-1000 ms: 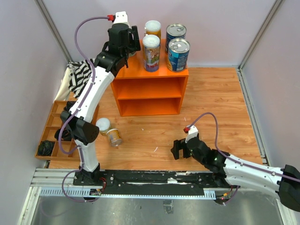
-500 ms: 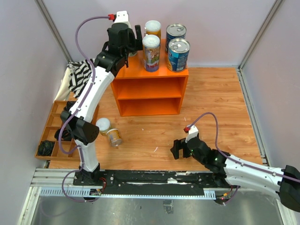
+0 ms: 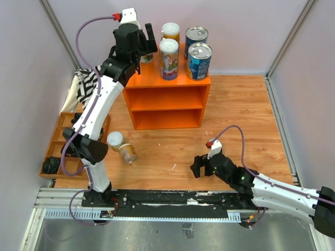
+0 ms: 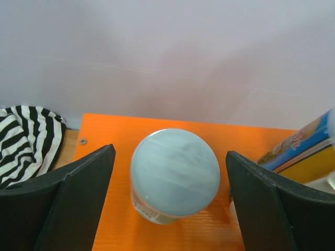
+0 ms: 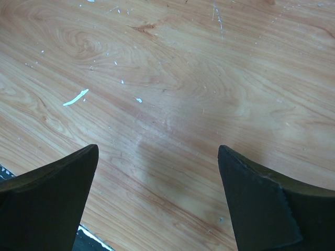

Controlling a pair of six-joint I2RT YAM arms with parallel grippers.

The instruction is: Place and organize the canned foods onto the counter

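Note:
The orange counter [image 3: 167, 99] carries two tall slim cans [image 3: 168, 58] and two wide blue cans [image 3: 199, 61] on its flat top. My left gripper [image 3: 145, 44] hovers over the top's left end, open. Its jaws [image 4: 170, 150] straddle a small can with a white lid [image 4: 174, 172] that stands upright on the orange top, with gaps on both sides. A tall can's edge [image 4: 301, 146] shows at the right. Two more small cans are on the wooden floor: one upright [image 3: 115, 139], one lying on its side [image 3: 127, 153]. My right gripper [image 3: 201, 166] is open and empty just above the floor [image 5: 158, 147].
A low brown compartmented tray [image 3: 57, 151] sits at the left with dark objects [image 3: 51, 165] in it. A striped cloth [image 3: 86, 86] lies behind it beside the counter. Grey walls close in the back and sides.
My left arm has risen and drawn slightly left above the counter's left end. The small can stays standing on the top. The right arm has not moved.

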